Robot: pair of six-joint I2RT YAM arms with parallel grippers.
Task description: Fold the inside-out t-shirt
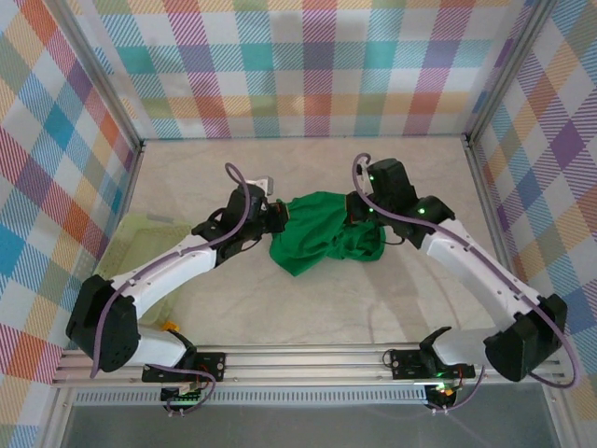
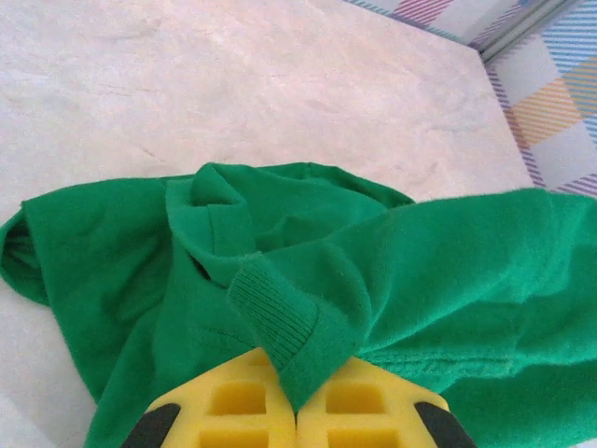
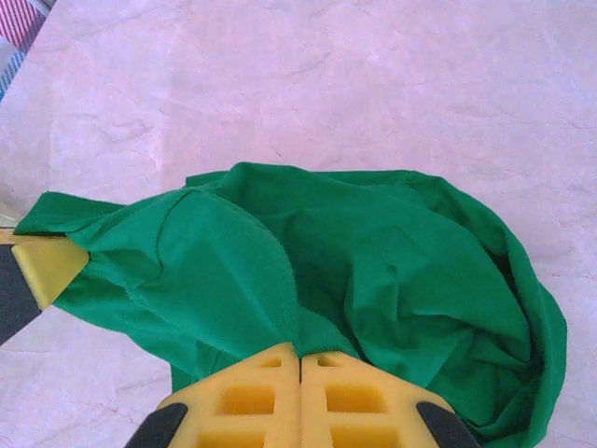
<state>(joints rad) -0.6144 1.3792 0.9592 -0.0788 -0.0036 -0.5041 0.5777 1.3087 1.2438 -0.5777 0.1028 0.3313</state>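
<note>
The inside-out t-shirt (image 1: 322, 231) lies bunched in a bright green heap at the middle of the table. My left gripper (image 1: 278, 217) is at its left side. In the left wrist view the yellow pads (image 2: 233, 406) are shut on a ribbed hem of the t-shirt (image 2: 420, 271), which rises out between them. My right gripper (image 1: 359, 213) is at the heap's right side. There its pads (image 3: 242, 397) are shut on a pinched fold of the t-shirt (image 3: 373, 261). A pad of the left gripper (image 3: 47, 266) holds the cloth's far corner.
A pale yellow-green mesh basket (image 1: 140, 238) sits at the table's left edge, partly under the left arm. Plaid walls and metal frame posts (image 1: 485, 177) enclose the beige table (image 1: 308, 308). Bare surface lies behind and in front of the heap.
</note>
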